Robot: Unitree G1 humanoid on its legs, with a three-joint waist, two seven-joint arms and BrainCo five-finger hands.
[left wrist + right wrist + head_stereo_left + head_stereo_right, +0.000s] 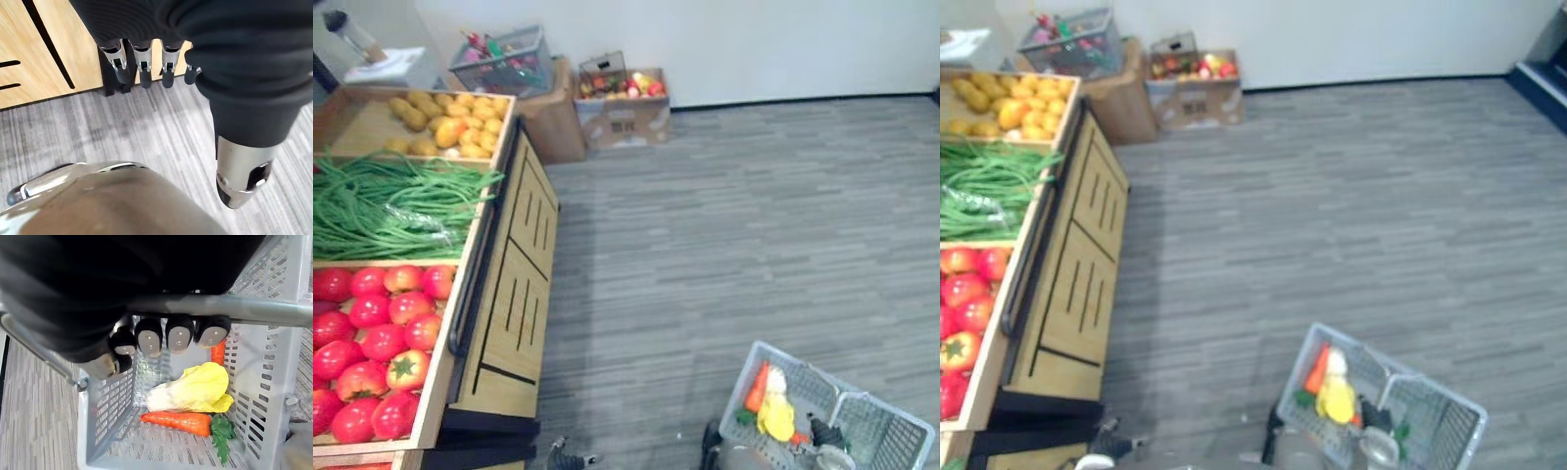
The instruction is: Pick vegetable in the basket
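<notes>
A grey plastic basket (891, 431) hangs low at my right side, over the floor. In it lie an orange carrot (176, 422) with green leaves, a pale yellow cabbage (195, 391) and a second carrot (218, 352). My right hand (178, 335) is shut on the basket's grey handle (254, 311), its fingers curled over the bar. My left hand (142, 63) hangs beside the wooden stand (514, 294), near the floor, fingers straight and holding nothing. On the stand lie red tomatoes (372, 343), long green beans (391, 206) and yellow potatoes (450, 122).
The stand runs along my left, with a black rail on its edge. By the far wall a wire basket (504, 61) of produce sits on a brown box, next to a cardboard box (622, 117) of fruit. Grey plank floor spreads to the right.
</notes>
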